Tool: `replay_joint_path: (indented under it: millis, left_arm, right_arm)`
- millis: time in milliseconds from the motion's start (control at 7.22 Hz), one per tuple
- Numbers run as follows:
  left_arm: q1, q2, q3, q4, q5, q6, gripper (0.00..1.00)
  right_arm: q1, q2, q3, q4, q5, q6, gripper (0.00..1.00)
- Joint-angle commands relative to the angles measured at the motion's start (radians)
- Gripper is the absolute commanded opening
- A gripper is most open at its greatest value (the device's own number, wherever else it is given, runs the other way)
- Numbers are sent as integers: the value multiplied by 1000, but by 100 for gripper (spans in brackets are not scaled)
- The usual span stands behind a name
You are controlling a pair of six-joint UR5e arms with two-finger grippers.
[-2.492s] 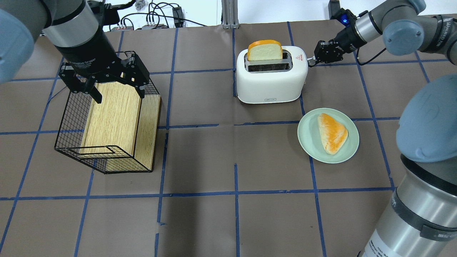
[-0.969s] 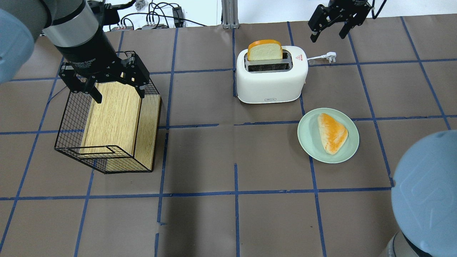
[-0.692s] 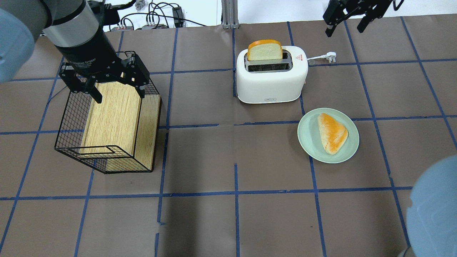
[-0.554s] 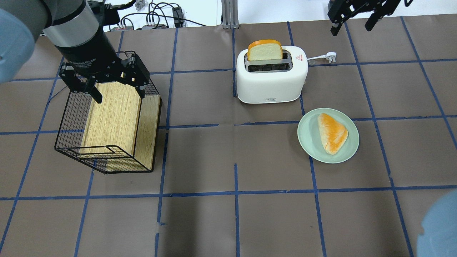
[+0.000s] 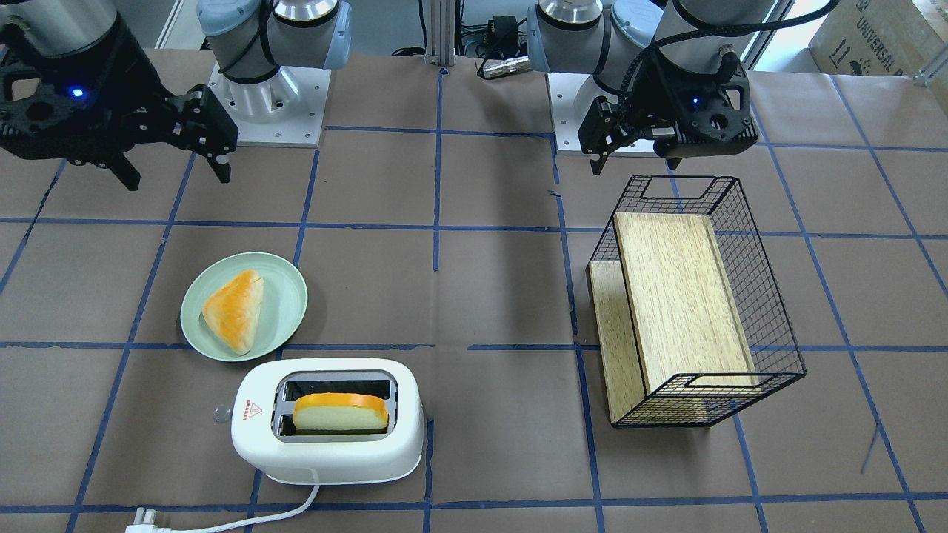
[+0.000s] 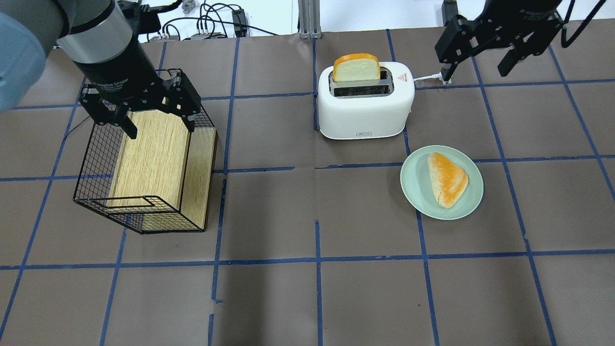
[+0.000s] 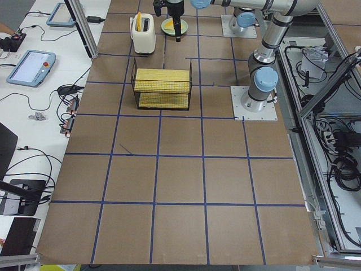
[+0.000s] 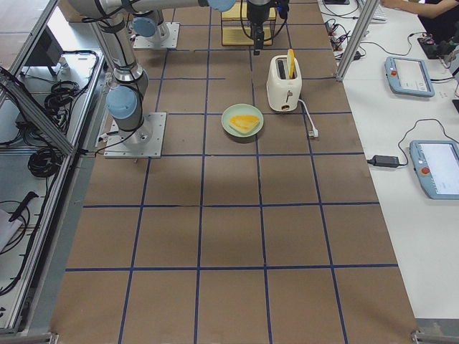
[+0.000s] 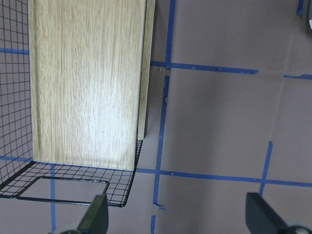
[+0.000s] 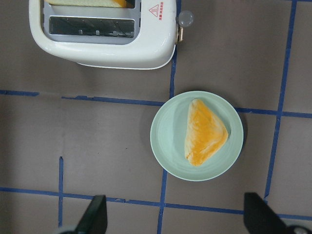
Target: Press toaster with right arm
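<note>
The glossy white toaster (image 6: pixel 365 113) stands at the back middle of the table. A slice of bread (image 6: pixel 356 68) sticks up from its far slot. Its clear knob (image 6: pixel 417 83) is on the right end, and the cord runs to a plug (image 5: pixel 141 527). My right gripper (image 6: pixel 475 65) is open and empty. It points down, high above the table, to the right of the toaster. Its wrist view shows the toaster (image 10: pixel 105 44) and knob (image 10: pixel 185 18) well below. My left gripper (image 6: pixel 160 126) is open and empty over the wire basket (image 6: pixel 96 158).
A pale green plate (image 6: pixel 413 192) with a triangular pastry (image 6: pixel 448 179) sits just right of and in front of the toaster. The black wire basket holds a wooden board (image 6: pixel 153 158) at the left. Cables lie past the table's far edge.
My right gripper left the toaster's knob end, rose, swung back and right and opened. It has since come a little nearer. The toaster, bread and left arm have not moved.
</note>
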Motion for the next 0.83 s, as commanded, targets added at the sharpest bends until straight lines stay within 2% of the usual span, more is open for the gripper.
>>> replay_joint_path:
  millis: [0, 138, 692]
  left_arm:
    - [0, 0, 0, -1, 0, 0, 100]
    - [0, 0, 0, -1, 0, 0, 100]
    - [0, 0, 0, -1, 0, 0, 100]
  right_arm:
    - [16, -25, 64, -36, -46, 6, 100]
    - [19, -24, 67, -23, -78, 23, 100]
    - [20, -24, 105, -35, -77, 64, 100]
